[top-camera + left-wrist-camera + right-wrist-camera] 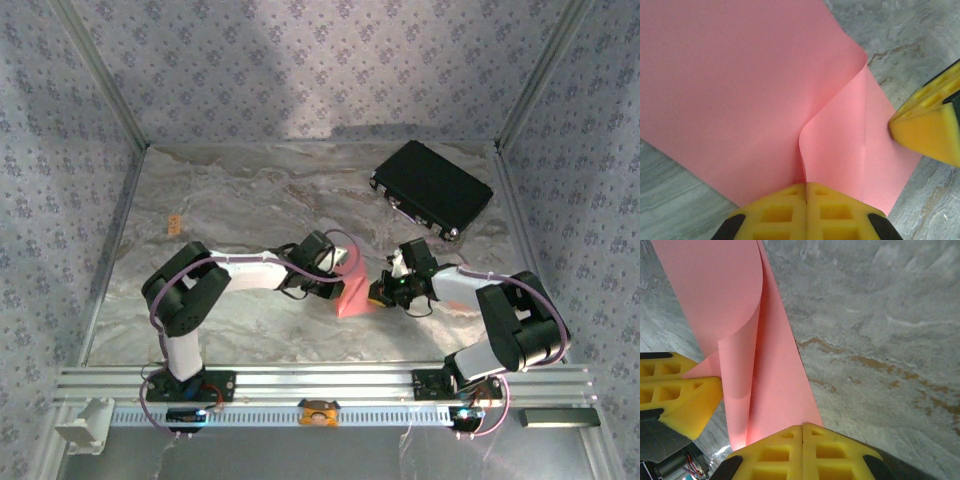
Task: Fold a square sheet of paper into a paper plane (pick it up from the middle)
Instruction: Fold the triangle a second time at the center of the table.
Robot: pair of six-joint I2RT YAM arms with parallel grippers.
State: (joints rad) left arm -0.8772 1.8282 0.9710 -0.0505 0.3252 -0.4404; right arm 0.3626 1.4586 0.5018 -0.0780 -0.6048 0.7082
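Evidently an early fold is in hand: the square sheet of paper [730,90] lies on the table [880,340] between the arms, one flap curling up over the rest. The left gripper [806,197] is closed tight, seemingly pinching the root of the curl; the right gripper [803,440], likewise closed, nips an edge. Next, I judge, the flap needs laying flat with its edges matched, then creasing

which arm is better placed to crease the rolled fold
Probably left: the left gripper, shut, sits at the bend of the square sheet of paper; the right gripper is off at its edge.
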